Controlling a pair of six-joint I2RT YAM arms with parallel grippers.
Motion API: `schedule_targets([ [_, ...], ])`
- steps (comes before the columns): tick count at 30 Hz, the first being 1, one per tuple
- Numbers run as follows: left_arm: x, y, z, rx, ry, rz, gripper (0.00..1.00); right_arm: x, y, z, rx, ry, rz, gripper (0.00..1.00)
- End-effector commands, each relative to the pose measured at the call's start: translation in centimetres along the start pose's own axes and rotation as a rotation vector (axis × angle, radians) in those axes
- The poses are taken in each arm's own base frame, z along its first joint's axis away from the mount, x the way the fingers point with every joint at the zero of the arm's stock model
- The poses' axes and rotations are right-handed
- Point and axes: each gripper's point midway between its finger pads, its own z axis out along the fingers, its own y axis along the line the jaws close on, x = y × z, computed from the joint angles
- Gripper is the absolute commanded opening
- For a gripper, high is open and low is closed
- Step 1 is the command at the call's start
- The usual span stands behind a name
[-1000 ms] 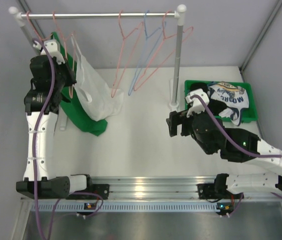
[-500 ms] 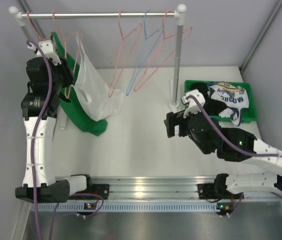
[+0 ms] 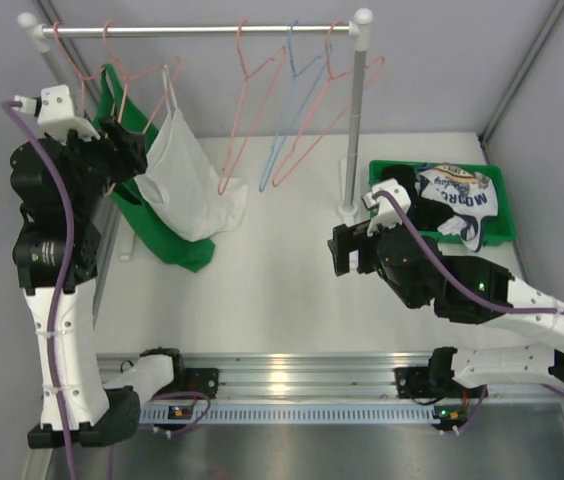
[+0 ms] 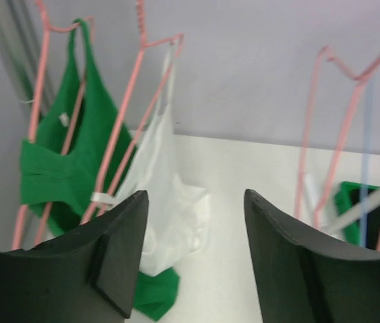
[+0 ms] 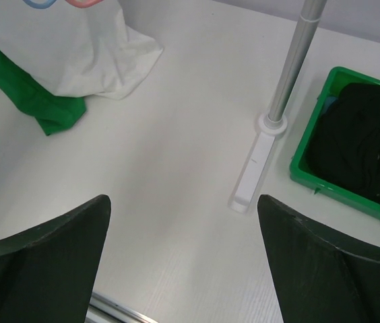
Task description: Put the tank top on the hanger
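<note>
- Black fingers [image 5: 48, 256] of the right gripper [image 5: 182, 202] are spread wide with nothing between them. Their lower parts are cut off at the bottom of the wrist view.
- White table [image 3: 262, 290] gives a wide bare stretch from this gripper out to 9 o'clock, all the way to the hanging clothes.
- Green bin [image 3: 402, 165] sits at 2 o'clock from the right gripper. The arm hides its near side. It holds a black cloth [image 5: 362, 141] and a white garment with blue letters [image 3: 457, 190].
- Grey post [image 3: 357, 120] stands at 12 o'clock from the right gripper, with its white foot on the table beside the bin.
- Up high on the far left, the left gripper [image 4: 197, 195] has its fingers spread apart and holds nothing.
- From above, the tank top [image 3: 187, 185] hangs just beside this gripper, at its 3 o'clock. In the wrist view it sits at 11 o'clock from the gap, apart from the fingers, and the left finger hides its lower edge.
- One strap hangs on the corner of the pink hanger [image 4: 133, 126]. I cannot make out the other strap. The bottom of the top bunches on the table.
- The green tank top [image 4: 75, 161] hangs on another pink hanger at 9 o'clock from the white one. From above, the arm hides part of it.
- Farthest back is the metal rail [image 3: 202, 30]. Bare pink hangers and a blue hanger [image 3: 291, 45] hang at 3 o'clock from the tank top, and they look blurry in the wrist view.
</note>
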Motion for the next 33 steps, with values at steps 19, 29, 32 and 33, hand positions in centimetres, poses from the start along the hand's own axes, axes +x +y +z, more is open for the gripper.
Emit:
schedule_targets([
  [19, 21.2, -6.1, -6.6, 0.423, 0.36, -0.383, 0.65, 5.1, -4.4, -1.6, 0.083, -0.02, 0.126, 0.94],
  [29, 26.4, -4.8, -7.3, 0.359, 0.423, -0.42, 0.65, 9.3, -4.8, -1.2, 0.091, 0.026, 0.183, 0.94],
  [32, 26.5, -4.9, -7.3, 0.357, 0.427, -0.42, 0.65, 9.5, -5.2, -1.3, 0.104, 0.029, 0.197, 0.94],
  [33, 26.6, -4.8, -7.2, 0.354, 0.431, -0.421, 0.65, 9.5, -5.2, -1.4, 0.102, 0.029, 0.2, 0.95],
])
